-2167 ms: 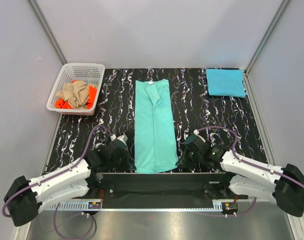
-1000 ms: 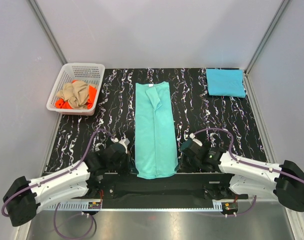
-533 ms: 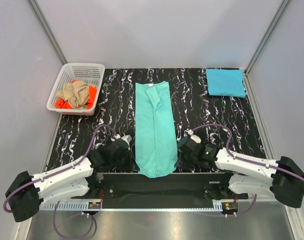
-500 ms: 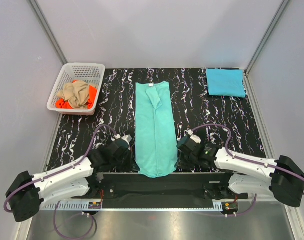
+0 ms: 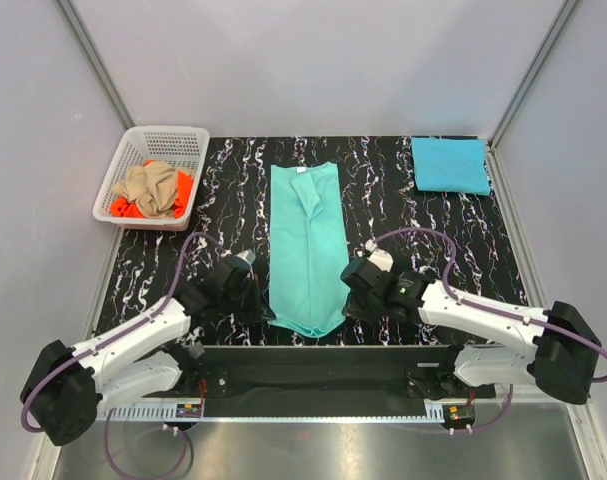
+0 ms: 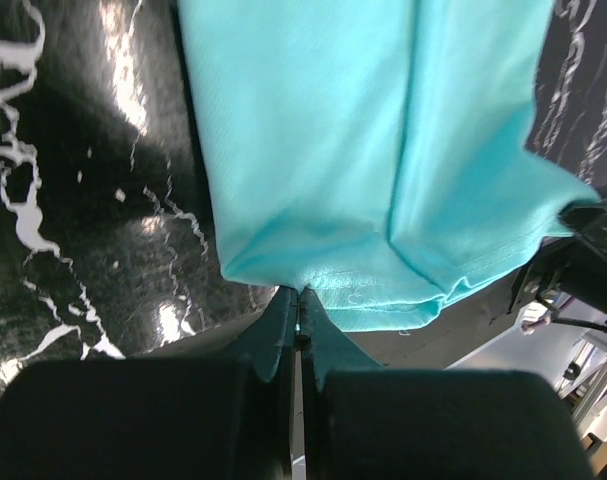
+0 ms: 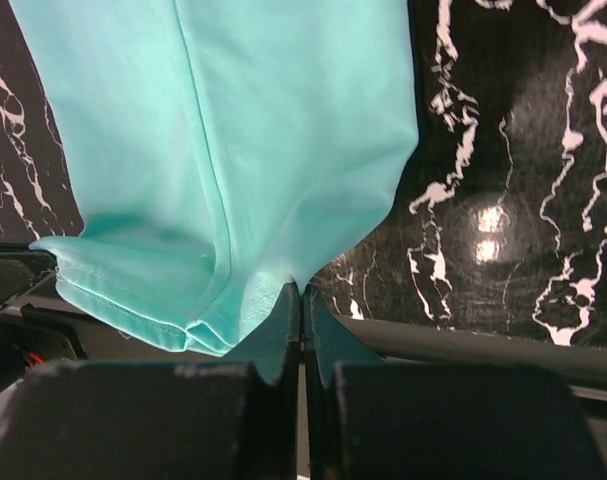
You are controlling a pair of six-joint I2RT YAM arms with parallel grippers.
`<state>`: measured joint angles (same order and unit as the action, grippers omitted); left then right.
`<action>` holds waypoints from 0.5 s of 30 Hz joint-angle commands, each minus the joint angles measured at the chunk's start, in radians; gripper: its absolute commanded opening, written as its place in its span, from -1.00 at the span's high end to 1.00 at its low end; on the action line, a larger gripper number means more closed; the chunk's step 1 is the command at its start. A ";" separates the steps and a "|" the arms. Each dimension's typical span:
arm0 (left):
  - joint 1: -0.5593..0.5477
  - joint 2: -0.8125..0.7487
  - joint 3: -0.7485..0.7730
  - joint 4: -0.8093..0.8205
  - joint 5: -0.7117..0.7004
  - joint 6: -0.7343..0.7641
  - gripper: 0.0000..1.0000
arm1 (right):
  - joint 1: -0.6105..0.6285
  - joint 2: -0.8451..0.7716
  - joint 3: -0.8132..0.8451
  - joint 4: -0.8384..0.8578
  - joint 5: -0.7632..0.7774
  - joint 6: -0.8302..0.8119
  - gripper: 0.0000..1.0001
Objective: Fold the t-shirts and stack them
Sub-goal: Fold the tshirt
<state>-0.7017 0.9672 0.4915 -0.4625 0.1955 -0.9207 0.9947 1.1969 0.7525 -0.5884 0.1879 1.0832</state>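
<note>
The mint-teal t-shirt (image 5: 305, 240) lies as a long narrow strip down the middle of the table, its near hem lifted. My left gripper (image 5: 259, 310) is shut on the hem's left corner; the left wrist view shows the cloth (image 6: 363, 150) pinched at my left gripper's tips (image 6: 301, 295). My right gripper (image 5: 349, 300) is shut on the hem's right corner; the right wrist view shows the cloth (image 7: 233, 130) held at my right gripper's tips (image 7: 302, 288). A folded sky-blue t-shirt (image 5: 450, 165) lies at the back right. Tan (image 5: 151, 184) and orange (image 5: 184, 188) shirts sit in the basket.
The white lattice basket (image 5: 168, 135) stands at the back left of the black marbled table (image 5: 403, 220). Grey walls close in the back and both sides. A black bar runs along the table's near edge (image 5: 323, 355).
Both grippers have lifted the near hem of the mint-teal shirt and carried it away from the near edge toward the back. The strip now looks shorter at its near end.
</note>
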 commanded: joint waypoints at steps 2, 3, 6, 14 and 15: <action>0.045 0.042 0.081 0.033 0.044 0.060 1.00 | -0.007 0.065 0.100 -0.013 0.090 -0.083 1.00; 0.071 0.050 0.088 0.038 0.048 0.065 1.00 | -0.010 0.078 0.123 -0.005 0.091 -0.095 1.00; 0.120 0.091 0.120 0.045 0.062 0.097 1.00 | -0.054 0.119 0.151 0.022 0.071 -0.138 1.00; 0.228 0.272 0.249 0.093 0.128 0.183 1.00 | -0.186 0.191 0.237 0.071 0.024 -0.276 1.00; 0.237 0.289 0.280 0.093 0.134 0.197 1.00 | -0.197 0.194 0.245 0.070 0.021 -0.288 1.00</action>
<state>-0.4953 1.2236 0.6880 -0.4313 0.2741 -0.7834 0.8318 1.3842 0.9279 -0.5571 0.2142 0.8734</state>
